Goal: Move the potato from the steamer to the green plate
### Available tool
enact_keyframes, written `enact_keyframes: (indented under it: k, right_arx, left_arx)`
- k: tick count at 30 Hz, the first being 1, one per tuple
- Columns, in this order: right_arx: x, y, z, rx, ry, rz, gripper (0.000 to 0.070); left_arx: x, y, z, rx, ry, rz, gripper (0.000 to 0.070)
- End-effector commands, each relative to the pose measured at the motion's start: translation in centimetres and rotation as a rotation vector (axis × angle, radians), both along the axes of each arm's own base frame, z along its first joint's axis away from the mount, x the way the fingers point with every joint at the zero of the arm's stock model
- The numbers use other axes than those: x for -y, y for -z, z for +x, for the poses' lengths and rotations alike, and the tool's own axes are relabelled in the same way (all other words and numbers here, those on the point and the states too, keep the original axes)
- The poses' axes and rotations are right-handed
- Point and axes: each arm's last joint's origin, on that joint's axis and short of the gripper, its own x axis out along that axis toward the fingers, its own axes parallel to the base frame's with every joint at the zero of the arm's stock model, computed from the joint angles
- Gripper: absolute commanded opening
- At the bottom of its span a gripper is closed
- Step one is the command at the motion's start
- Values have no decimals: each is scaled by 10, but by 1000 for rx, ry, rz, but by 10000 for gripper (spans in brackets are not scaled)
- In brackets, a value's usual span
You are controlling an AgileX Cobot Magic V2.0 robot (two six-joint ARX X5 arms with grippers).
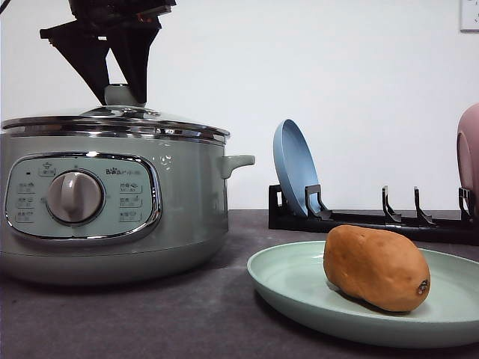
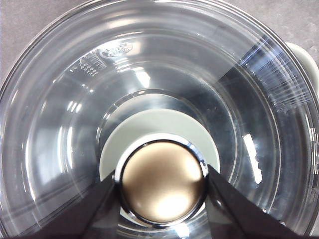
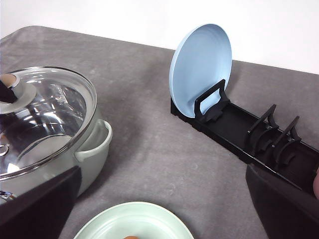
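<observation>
The orange-brown potato (image 1: 376, 267) lies on the green plate (image 1: 299, 280) at the front right of the table. The steamer (image 1: 187, 202) stands at the left with its glass lid (image 1: 112, 120) seated on it. My left gripper (image 1: 121, 96) comes down from above, its fingers pressed against both sides of the lid's bronze knob (image 2: 162, 181). In the right wrist view my right gripper (image 3: 162, 169) is open and holds nothing. It hovers over the table between the steamer (image 3: 94, 149) and the rack, above the green plate's far rim (image 3: 134, 219).
A black dish rack (image 1: 359, 221) runs along the back right, with a blue plate (image 1: 293, 166) upright in its left slot and a pink plate (image 1: 469, 157) at the right edge. The steamer's side handle (image 1: 238, 161) points toward the rack. A white wall stands behind the table.
</observation>
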Motion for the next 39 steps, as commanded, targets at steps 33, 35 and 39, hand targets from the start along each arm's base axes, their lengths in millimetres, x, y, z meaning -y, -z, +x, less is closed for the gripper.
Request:
enact_keyframes:
  k: [33,35,39]
  right_arx:
    - [-1,-5,0,22,-13,-8,666]
    - [-1,-5,-1,22,-13,-8,666]
    - [-1,-5,-1,22,-14,-9,666]
  left_arx:
    - [1,-2,4,33,6,22,0]
    - [2,-1,6,42,4,17,0]
    - [3,2,7,33,4,21,0]
